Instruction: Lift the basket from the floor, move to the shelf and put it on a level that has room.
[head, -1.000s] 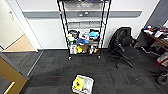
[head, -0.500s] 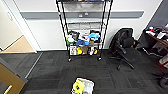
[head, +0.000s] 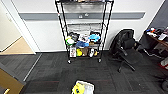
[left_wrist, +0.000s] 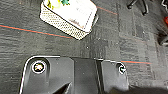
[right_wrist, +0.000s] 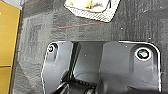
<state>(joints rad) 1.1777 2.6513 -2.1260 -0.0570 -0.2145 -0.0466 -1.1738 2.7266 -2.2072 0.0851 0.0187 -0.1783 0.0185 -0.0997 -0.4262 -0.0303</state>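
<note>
My two claws are hanging above the floor (left_wrist: 30, 40), carrying nothing, and I cannot tell whether either one is spread or pressed together, since the dark rounded plates of my own wrists are covering them. Both wrists are looking down on the basket (left_wrist: 72, 15), which is sitting on the carpet apart from my arms; this suggests I am lining up for the lift, not yet touching it. The basket is rectangular and straight-sided, its cream weave forming a fine open lattice, and its pale lining is holding some yellow and green items that I cannot identify. In the head view it is lying at the near edge, just ahead of me, on charcoal carpet tiles crossed by thin reddish lines. Well beyond it the shelf (head: 83, 30) is standing against the white wall, a tall black wire rack on small casters with thin posts. Its lower tiers are crowded with assorted coloured goods, while the second tier from the top (head: 85, 24) appears to be offering room. A black office chair (head: 126, 47) is standing to one side of the rack.
</note>
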